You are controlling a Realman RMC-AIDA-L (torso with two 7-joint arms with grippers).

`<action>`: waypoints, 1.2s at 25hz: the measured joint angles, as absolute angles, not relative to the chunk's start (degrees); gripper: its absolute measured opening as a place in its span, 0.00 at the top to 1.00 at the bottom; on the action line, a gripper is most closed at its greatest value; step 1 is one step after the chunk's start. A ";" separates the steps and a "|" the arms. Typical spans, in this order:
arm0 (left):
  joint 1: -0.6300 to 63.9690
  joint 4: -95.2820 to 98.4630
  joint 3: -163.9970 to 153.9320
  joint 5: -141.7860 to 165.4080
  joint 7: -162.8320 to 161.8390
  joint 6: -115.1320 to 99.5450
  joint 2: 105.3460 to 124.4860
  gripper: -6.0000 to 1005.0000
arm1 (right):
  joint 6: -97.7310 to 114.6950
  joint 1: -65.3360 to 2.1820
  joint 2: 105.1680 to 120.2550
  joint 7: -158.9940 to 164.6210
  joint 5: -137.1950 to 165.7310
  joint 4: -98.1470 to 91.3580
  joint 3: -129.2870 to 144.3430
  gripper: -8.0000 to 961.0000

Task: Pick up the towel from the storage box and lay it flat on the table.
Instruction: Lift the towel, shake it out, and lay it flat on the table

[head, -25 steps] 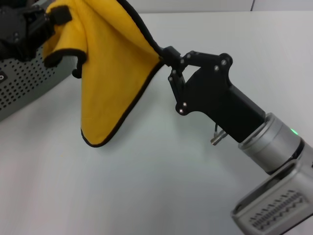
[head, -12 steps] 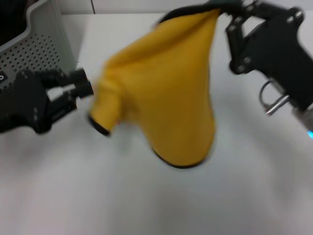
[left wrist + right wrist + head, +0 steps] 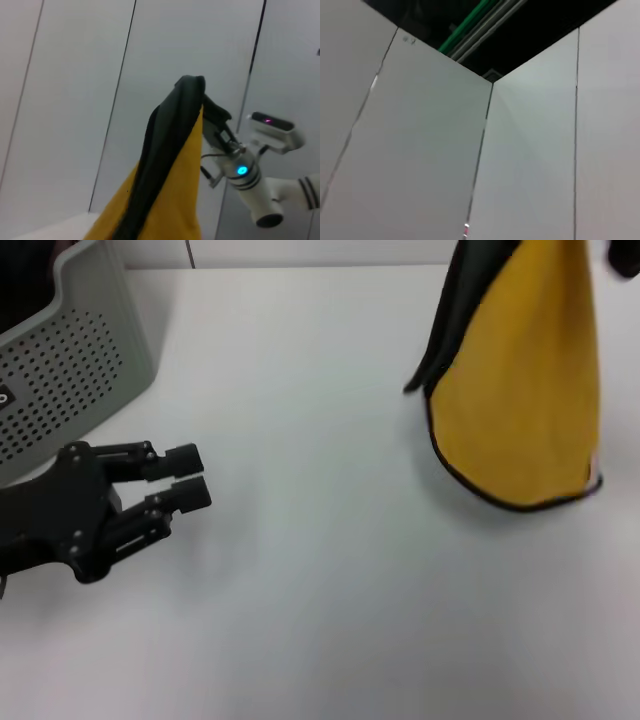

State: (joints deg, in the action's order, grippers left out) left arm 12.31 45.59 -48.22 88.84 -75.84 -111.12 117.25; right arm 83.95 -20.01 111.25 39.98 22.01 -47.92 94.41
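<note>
One mustard-yellow, black-edged towel (image 3: 520, 390) hangs bunched above the table (image 3: 320, 590).

Head view: the towel (image 3: 520, 400) runs off the top edge, hiding its held end. The storage box (image 3: 70, 360) is cut by the left and top edges. Left wrist view: the towel's lower part is cropped.

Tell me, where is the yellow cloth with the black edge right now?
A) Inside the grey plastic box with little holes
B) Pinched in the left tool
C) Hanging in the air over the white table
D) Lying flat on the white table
C: the yellow cloth with the black edge hangs down from above over the white table, away from the grey plastic box with little holes, and the left tool has nothing between its fingers.
</note>
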 joint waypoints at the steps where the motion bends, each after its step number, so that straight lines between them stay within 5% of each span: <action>1: 12.53 44.41 -48.18 87.90 -75.39 -111.37 117.19 0.72 | 85.05 -20.55 111.26 43.64 24.51 -47.83 91.38 0.99; 15: 20.76 24.60 -48.60 84.09 -58.82 -111.17 119.73 0.41 | 89.62 -28.05 112.77 58.69 32.17 -48.69 79.93 0.98; 30: 24.84 16.21 -48.21 81.01 -57.27 -108.07 119.99 0.41 | 94.25 -30.20 113.92 60.33 34.28 -48.71 80.30 0.98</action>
State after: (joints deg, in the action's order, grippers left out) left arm 24.84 16.21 -48.21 81.01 -57.27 -108.07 119.99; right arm 94.25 -30.20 113.92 60.33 34.28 -48.71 80.30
